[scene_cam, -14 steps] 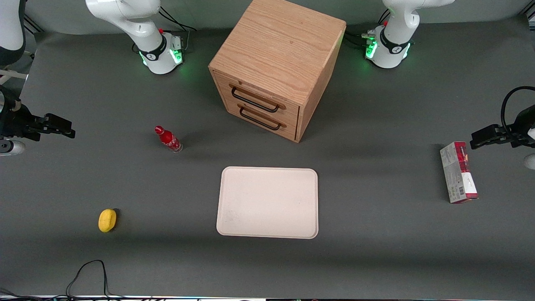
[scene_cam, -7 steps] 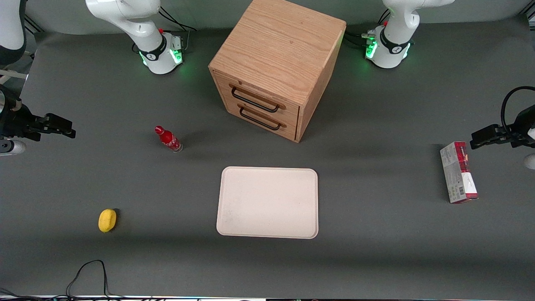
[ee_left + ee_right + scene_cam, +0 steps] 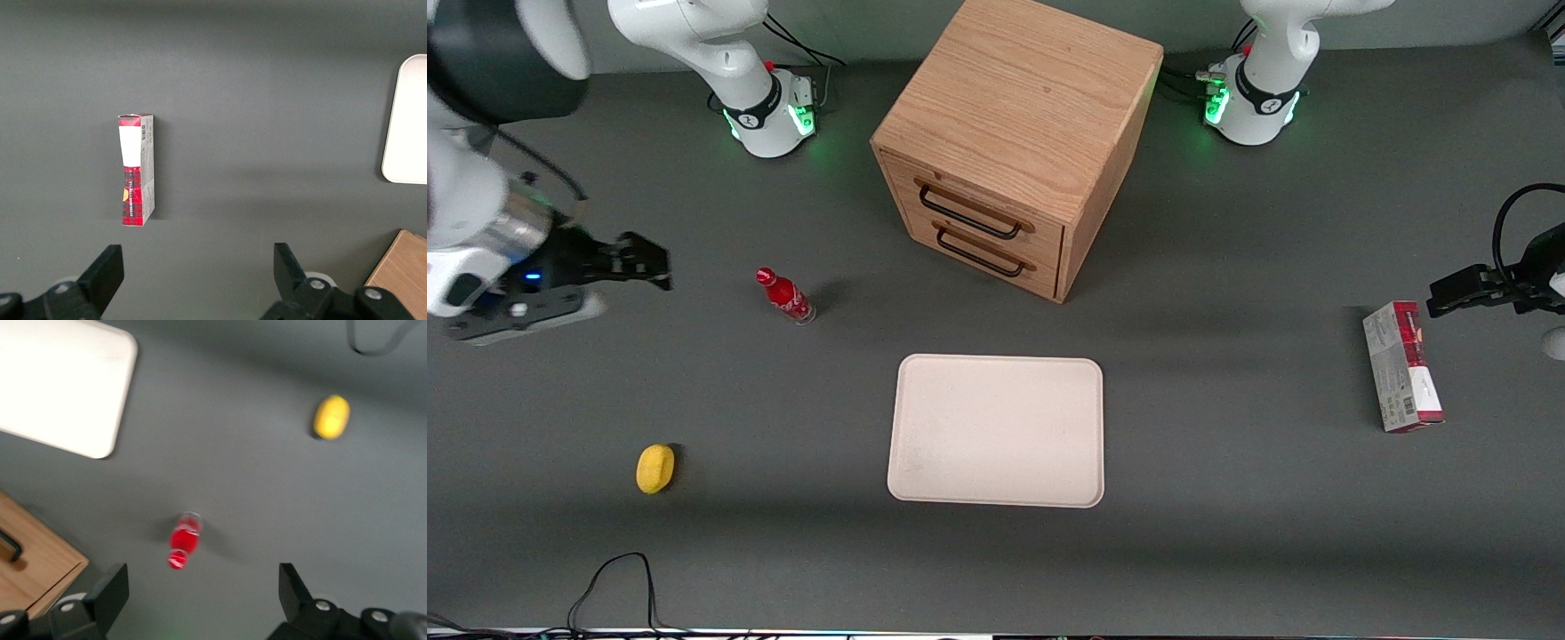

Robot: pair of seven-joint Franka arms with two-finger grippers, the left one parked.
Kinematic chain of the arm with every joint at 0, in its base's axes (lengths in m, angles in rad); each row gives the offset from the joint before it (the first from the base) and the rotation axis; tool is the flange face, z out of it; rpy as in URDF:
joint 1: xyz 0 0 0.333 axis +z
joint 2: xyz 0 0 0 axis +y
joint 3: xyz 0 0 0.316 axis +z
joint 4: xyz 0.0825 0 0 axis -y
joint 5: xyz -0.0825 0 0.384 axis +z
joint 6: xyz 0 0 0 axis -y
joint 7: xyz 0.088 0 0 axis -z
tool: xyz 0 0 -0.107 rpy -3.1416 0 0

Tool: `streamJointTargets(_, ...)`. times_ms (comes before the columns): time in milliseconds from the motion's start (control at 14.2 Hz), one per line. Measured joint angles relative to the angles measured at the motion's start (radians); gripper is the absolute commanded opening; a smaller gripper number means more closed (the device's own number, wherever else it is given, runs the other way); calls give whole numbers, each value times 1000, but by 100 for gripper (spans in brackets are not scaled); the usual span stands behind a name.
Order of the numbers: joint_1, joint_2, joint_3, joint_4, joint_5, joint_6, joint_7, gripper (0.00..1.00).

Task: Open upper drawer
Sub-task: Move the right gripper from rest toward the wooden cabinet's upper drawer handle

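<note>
Gripper (image 3: 654,264), seemingly spread, hangs well apart from upper drawer (image 3: 971,212)

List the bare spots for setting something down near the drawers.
The beige rectangular tray is bare. Grey mat lies open between it and the light-oak upper drawer, and between tray and yellow lemon. Tighter by the red bottle, where the open gripper hovers.

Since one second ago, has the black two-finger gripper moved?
Yes. The gripper has moved toward the small red bottle and the wooden cabinet, open, above the table.
</note>
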Motion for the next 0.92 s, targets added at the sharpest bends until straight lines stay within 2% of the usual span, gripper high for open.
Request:
streamJointTargets(212,126,38,4,16,25,0,0,100)
streamJointTargets(565,357,95,16,29,29,26,0,100)
streamJointTargets(918,502,121,24,36,29,37,-15,100)
